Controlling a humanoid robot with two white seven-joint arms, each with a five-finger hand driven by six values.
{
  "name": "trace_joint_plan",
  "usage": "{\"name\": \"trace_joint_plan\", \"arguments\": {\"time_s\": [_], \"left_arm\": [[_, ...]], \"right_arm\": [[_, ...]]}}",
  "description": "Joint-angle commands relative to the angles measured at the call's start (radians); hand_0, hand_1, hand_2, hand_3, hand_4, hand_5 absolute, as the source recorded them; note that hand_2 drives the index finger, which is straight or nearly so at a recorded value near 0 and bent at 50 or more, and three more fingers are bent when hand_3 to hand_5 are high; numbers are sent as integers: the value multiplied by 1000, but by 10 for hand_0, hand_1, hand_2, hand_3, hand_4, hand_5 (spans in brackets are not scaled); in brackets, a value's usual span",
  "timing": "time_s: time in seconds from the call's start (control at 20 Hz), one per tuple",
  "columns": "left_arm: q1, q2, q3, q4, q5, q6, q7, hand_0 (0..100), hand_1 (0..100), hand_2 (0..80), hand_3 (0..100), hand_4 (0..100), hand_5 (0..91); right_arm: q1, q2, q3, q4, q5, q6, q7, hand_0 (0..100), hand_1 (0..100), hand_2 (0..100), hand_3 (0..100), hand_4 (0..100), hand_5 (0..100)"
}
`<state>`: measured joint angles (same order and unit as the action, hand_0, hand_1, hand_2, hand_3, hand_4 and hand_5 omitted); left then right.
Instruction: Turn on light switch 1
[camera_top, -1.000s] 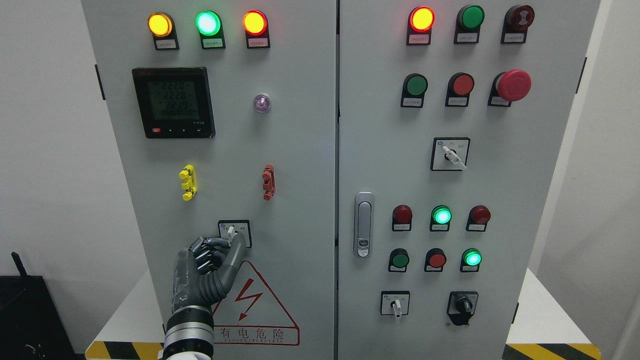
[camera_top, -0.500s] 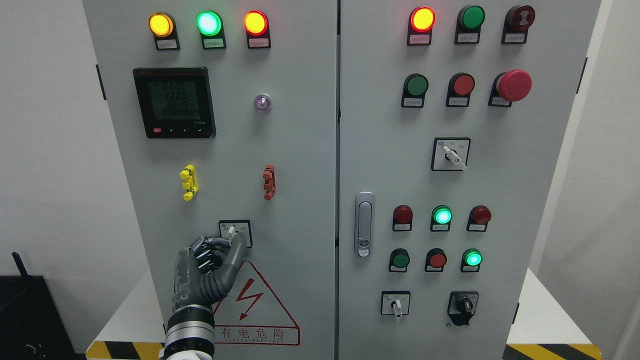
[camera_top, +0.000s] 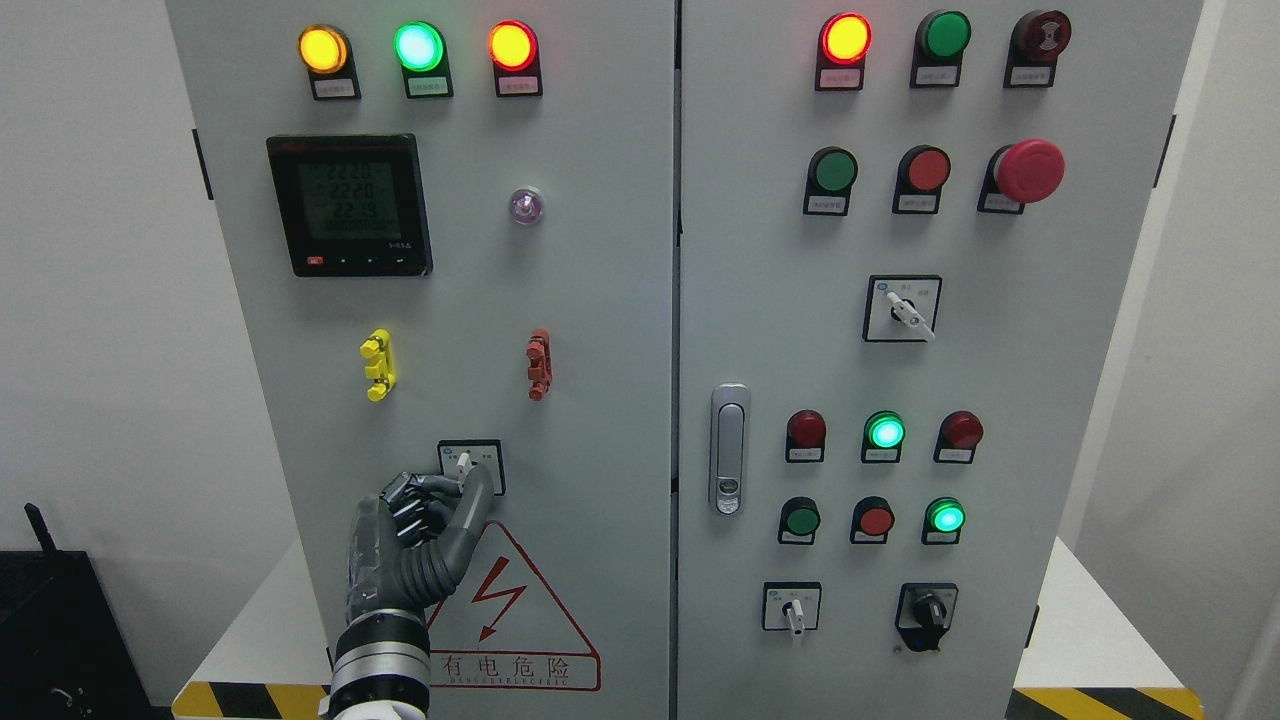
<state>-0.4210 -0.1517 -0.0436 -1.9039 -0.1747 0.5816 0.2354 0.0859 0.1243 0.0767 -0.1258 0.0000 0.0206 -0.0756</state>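
Left hand (camera_top: 425, 520) raised at the panel, fingers pinching the white lever of the rotary switch (camera_top: 466, 463) just above it

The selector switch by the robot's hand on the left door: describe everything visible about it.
The selector switch is a small white lever on a square white plate with a black border, low on the grey left door, just above the red warning triangle. Its lever points roughly upward. Tiny print flanks it, too small to read. The left hand reaches up from below, fingertips at the lever's base and overlapping the plate's lower edge; a firm grip cannot be confirmed.
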Motion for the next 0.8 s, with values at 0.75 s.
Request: {"name": "trace_joint_plan", "arguments": {"time_s": [0.75], "left_arm": [[1, 0, -1, 6, 3, 9, -5, 483, 617, 593, 924, 896, 735]], "right_arm": [[0, 0, 0, 0, -25, 1, 0, 0, 0, 0, 0, 0, 0]]}}
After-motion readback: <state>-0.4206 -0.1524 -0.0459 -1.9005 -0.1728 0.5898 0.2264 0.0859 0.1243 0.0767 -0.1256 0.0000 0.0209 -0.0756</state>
